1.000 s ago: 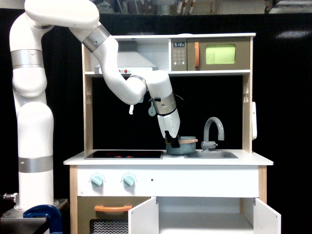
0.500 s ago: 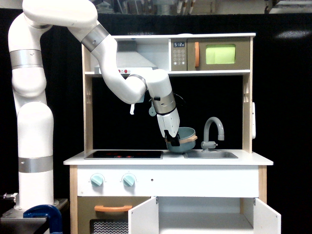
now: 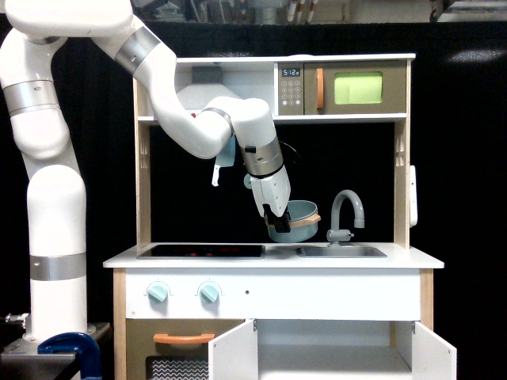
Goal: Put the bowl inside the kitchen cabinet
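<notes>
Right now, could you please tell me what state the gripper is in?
Gripper: jaws closed on the rim of the bowl, holding it tilted above the counter.

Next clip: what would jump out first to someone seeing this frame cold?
The big white arm reaching in from the exterior view's left, its gripper shut on the bowl, held tilted in the air above the counter beside the grey faucet. Below, the kitchen cabinet stands with both white doors open.

grey faucet (image 3: 347, 212), microwave (image 3: 342, 88), oven handle (image 3: 184, 339)
</notes>
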